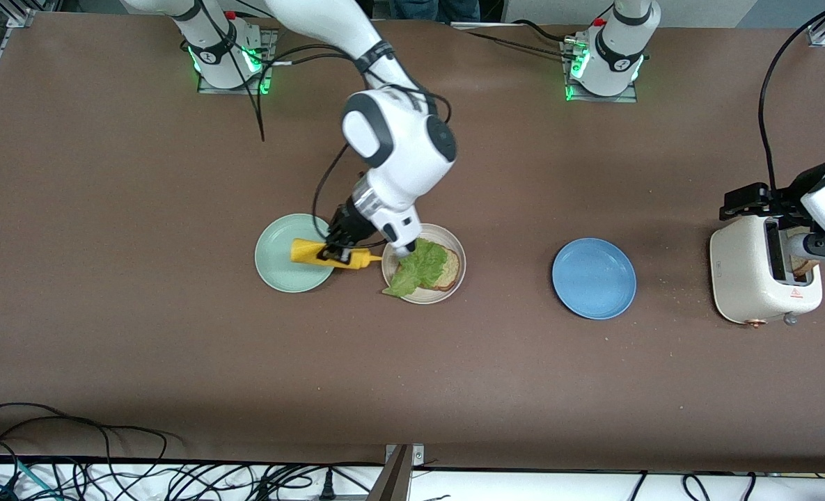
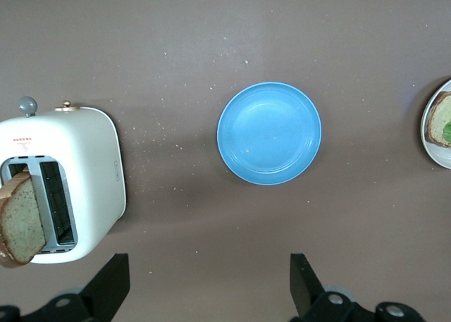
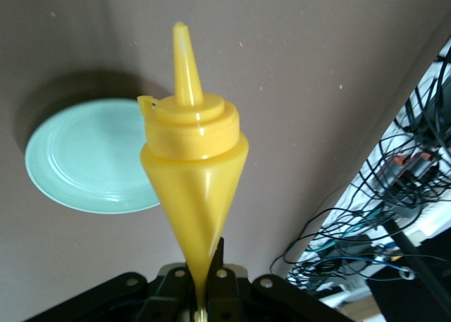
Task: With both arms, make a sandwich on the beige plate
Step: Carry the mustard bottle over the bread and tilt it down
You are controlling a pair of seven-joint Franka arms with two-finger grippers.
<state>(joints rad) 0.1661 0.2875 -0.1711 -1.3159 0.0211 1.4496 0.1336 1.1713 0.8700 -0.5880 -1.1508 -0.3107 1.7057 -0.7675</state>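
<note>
Near the middle of the counter (image 1: 175, 362), on the beige plate (image 1: 459, 245): one tan bread slice (image 1: 447, 268) with a ruffled lettuce leaf (image 1: 418, 268) draped over it, leaf edge spilling past the rim toward the front camera. No top slice yet, so the sandwich only half built.

Right gripper (image 1: 334, 245) up in the air over the gap between the mint green plate (image 1: 276, 268) and the beige plate, jaws clenched on a yellow squeeze bottle (image 1: 332, 255). Bottle tipped onto its side, long axis running along the counter, nozzle aimed at the beige plate and ending just short of the lettuce. Bottle soft-walled and squashed thin at the grip in the right wrist view (image 3: 192, 188). Judged next: bring the nozzle over the leaf and squeeze.

Toward the left arm's end of the counter, left gripper (image 2: 211, 283) over the cream toaster (image 1: 746, 275), jaws released and holding nothing. Second bread slice (image 2: 21, 220) standing up out of a slot, brown crust showing, just beside those jaws and well apart from the beige plate; blue plate (image 1: 594, 278) bare between the two. Left arm clearly the nearer one for that slice.
</note>
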